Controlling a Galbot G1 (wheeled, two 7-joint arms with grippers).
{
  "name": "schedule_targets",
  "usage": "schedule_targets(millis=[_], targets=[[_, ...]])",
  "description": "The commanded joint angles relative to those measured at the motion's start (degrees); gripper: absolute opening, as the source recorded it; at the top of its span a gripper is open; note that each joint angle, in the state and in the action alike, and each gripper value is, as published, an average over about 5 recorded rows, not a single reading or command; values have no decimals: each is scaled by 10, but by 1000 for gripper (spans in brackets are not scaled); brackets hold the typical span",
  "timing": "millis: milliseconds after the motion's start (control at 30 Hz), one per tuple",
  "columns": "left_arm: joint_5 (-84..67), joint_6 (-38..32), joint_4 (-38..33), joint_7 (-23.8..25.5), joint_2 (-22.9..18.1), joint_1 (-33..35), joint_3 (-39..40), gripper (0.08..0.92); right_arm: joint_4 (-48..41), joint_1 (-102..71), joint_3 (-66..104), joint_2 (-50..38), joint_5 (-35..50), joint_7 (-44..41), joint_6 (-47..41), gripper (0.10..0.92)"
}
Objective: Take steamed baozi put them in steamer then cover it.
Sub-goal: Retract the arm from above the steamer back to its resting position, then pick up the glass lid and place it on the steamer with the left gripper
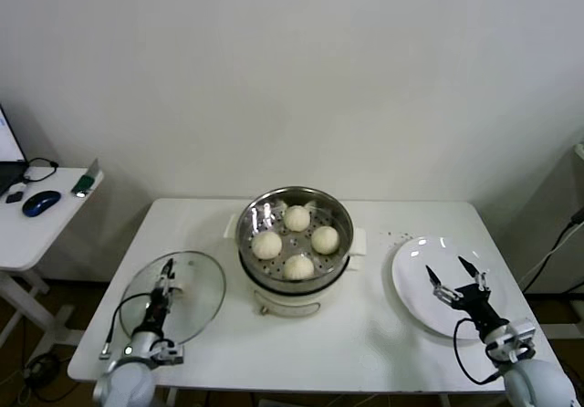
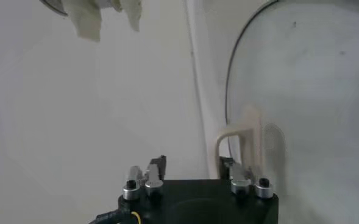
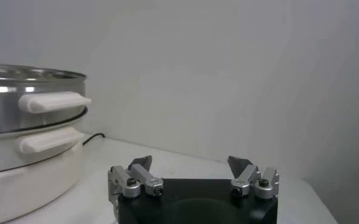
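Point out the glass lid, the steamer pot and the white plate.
Glass lid [image 1: 192,293]: head view, on the clear glass near its middle.
Steamer pot [image 1: 248,227]: head view, on the shiny steel wall at its left side.
White plate [image 1: 412,270]: head view, on a bare part near its left rim.

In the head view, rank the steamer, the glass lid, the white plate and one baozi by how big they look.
1. Steamer, largest.
2. Glass lid and white plate: they look alike, so unranked.
3. A baozi, by far the smallest.
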Motion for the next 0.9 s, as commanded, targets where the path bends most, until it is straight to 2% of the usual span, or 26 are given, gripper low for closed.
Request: schedule_targets(millis=[33,267,467,767,900], targets=[[-22,1,-6,1,-1,1,5,524,-3,6,-6,3,-18,-2,0,823],[-34,8,-43,7,4,14,4,316,-14,13,-12,-2,-33,-4,4,823],[-58,44,-128,10,24,51,3,165,-21,23,-15,-11,-31,-3,5,823],[-114,204,-323,42,81,134,6,150,-34,36,-16,-25,-30,-2,7,823],[-140,271,-394,80,118,147,8,150,-40,45,-21,-26,-31,-1,7,823]])
